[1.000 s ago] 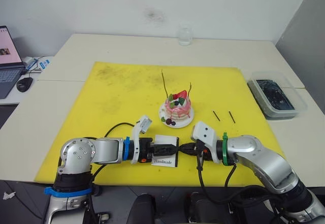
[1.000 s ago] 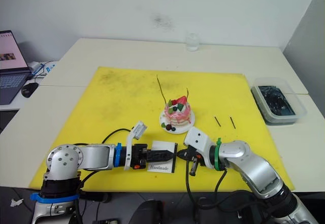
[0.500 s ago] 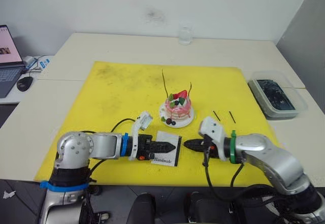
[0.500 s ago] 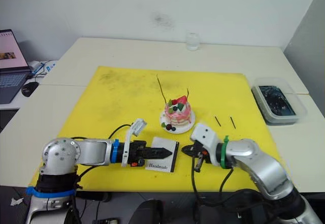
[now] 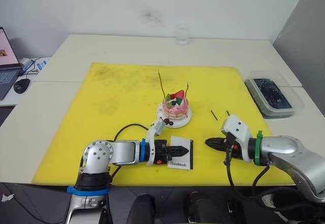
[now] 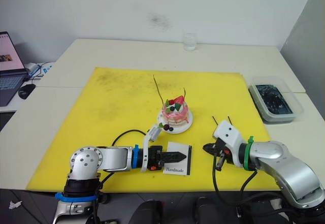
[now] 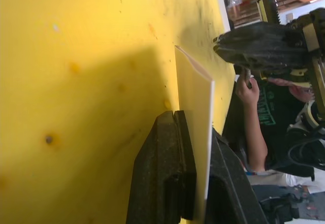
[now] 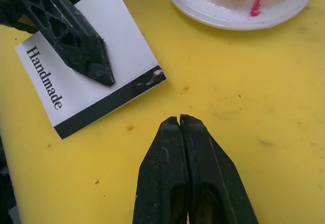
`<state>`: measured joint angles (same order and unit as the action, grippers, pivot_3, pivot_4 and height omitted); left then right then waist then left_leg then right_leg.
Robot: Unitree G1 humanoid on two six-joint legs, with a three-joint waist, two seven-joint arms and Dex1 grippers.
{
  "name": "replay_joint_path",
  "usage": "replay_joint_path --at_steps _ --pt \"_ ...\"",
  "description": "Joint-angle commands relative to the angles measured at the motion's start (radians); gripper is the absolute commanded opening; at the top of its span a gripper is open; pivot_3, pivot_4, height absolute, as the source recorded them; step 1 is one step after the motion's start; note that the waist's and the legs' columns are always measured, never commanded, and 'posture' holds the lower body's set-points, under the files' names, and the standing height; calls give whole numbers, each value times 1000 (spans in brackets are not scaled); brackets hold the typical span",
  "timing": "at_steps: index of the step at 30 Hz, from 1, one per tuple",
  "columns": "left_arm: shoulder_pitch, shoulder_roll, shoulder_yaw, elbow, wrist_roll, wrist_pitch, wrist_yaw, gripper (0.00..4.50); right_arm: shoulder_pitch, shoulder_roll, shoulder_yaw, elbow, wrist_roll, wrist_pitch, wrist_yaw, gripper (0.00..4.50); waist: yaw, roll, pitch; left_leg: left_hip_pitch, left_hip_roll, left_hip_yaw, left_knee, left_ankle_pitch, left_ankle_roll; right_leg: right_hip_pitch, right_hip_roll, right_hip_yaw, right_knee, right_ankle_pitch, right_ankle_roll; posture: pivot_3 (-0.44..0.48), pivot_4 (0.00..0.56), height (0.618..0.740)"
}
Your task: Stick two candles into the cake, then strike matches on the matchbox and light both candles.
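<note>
Left eye view: both candles (image 5: 161, 83) are seen planted upright in the cake (image 5: 175, 108) at mat centre; no flame is visible. The matchbox (image 5: 181, 155) is pinched by the left gripper (image 5: 184, 148) near the front edge. The right gripper (image 8: 185, 124), fingers pressed together and empty, is pointed at it. Two matches (image 5: 215, 115) lie untouched right of the cake. Striking and lighting are judged outstanding.

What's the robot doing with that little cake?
It is getting ready to light a cake that stands on a yellow mat. Two thin candles are already stuck in the cake, and no flame shows on them. The left end effector grips the white matchbox down on the mat. The right end effector is shut, holds nothing and sits just beside the box without touching it. Two dark matches lie on the mat, not picked up.
</note>
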<state>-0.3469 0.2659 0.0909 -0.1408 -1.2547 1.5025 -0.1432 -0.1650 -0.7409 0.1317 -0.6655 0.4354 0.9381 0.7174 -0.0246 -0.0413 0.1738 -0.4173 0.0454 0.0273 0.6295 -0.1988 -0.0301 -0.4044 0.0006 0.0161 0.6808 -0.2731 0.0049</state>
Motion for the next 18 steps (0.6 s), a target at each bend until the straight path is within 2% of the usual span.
replay_joint_path --at_steps 1,4,10,15,18 --pt "13 -5 8 -4 5 -4 -14 27 -3 10 0 -18 -19 -44 -24 0 0 0 0 0 0 0 0 0 0 0 0 0 0 0 0 0 150 740" --pt "25 27 -12 -68 9 -17 -65 27 15 23 -59 -22 -5 -91 -28 0 -1 0 0 -1 0 1 0 0 0 0 0 1 -1 0 0 0 150 740" --pt "65 47 46 -163 -79 -65 -120 27 79 44 -169 -25 -14 -202 -55 0 0 0 0 -2 1 1 0 0 0 0 -1 1 -1 0 0 0 150 740" --pt "91 158 117 -240 -204 -107 -199 27 107 127 -230 -6 -67 -291 -167 0 -1 0 0 -1 1 0 -1 0 0 -1 -1 0 0 0 0 0 150 740" --pt "105 218 110 -285 -181 -146 -235 27 102 173 -210 58 -124 -347 -222 0 -1 0 0 0 2 0 -1 0 0 0 -2 0 0 -1 0 0 150 740"
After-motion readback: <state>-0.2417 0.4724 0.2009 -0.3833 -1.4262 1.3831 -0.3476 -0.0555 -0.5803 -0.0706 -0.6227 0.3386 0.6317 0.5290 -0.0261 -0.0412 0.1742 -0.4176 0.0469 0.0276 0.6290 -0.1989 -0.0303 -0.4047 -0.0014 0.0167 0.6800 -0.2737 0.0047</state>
